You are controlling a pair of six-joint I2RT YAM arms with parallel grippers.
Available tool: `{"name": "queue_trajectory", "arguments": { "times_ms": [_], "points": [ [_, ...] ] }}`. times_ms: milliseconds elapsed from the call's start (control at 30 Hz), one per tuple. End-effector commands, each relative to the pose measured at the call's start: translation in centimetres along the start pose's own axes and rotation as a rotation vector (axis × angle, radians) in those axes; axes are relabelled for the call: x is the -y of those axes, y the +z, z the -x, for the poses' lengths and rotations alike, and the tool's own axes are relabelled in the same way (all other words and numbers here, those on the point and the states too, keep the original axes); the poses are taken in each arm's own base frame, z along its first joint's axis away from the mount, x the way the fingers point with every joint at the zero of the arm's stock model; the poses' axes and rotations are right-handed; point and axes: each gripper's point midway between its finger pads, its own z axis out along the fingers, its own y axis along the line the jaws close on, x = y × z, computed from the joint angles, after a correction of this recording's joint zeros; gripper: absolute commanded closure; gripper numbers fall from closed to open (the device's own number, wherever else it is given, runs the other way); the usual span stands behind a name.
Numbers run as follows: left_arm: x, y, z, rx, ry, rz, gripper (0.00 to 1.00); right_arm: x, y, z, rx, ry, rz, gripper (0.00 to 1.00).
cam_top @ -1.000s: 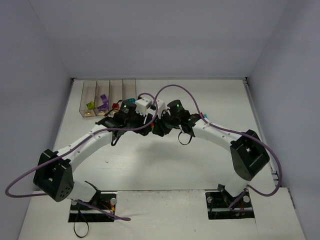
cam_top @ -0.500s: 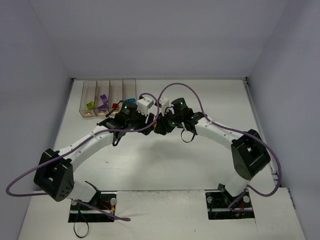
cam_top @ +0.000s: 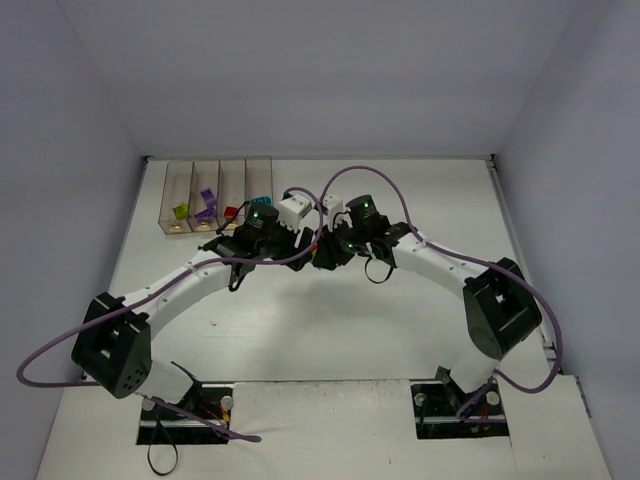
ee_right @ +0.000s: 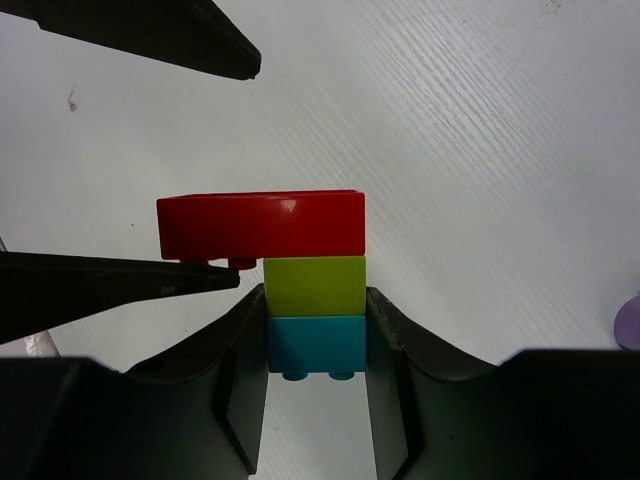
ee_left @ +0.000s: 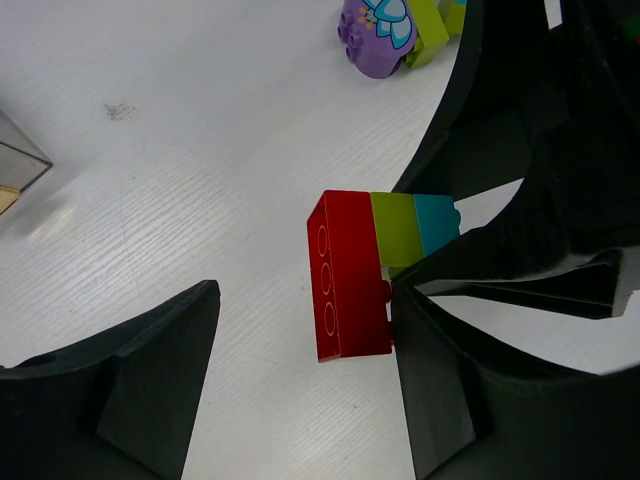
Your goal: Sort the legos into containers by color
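My right gripper is shut on a small stack of legos: its pads clamp the teal brick and the lime green brick, and a longer red brick sits on the far end. My left gripper stands open around that red brick. Its right finger touches the studded side; the left finger stays well apart. From above the two grippers meet mid-table, right of the containers, which hold green, purple, red and teal pieces.
A purple rounded piece with a teal flower and a lime brick lie on the table beyond the left gripper. A corner of the clear bins shows at the left. Purple cables arch over both wrists.
The left jaws have opened a little wider around the red brick. Both wrists have shifted slightly to the right, the stack still in the right gripper.
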Motion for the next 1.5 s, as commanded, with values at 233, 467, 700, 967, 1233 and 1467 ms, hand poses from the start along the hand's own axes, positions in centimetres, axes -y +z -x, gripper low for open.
{"name": "queue_trajectory", "arguments": {
  "times_ms": [233,467,700,967,1233,1467],
  "points": [
    [0.2,-0.7,1.9,0.042,0.029,-0.001,0.33,-0.8,-1.9,6.6,0.184,-0.043,0.029,1.00],
    [0.8,-1.5,3.8,0.105,0.022,-0.017,0.33,-0.3,-1.8,7.0,0.189,-0.029,0.005,1.00],
    [1.6,-1.8,4.0,0.115,0.036,-0.067,0.33,-0.1,-1.8,7.3,0.195,-0.007,0.002,1.00],
    [0.9,-2.2,4.6,0.128,0.071,-0.028,0.33,-0.2,-2.1,7.6,0.200,-0.001,0.015,1.00],
    [-0.4,-1.2,5.8,0.146,0.119,0.033,0.37,-0.5,-2.0,7.2,0.192,-0.001,0.035,1.00],
    [-0.1,-0.5,6.8,0.152,0.143,0.013,0.43,-0.6,-2.0,6.9,0.186,-0.001,0.037,1.00]
  ]
}}
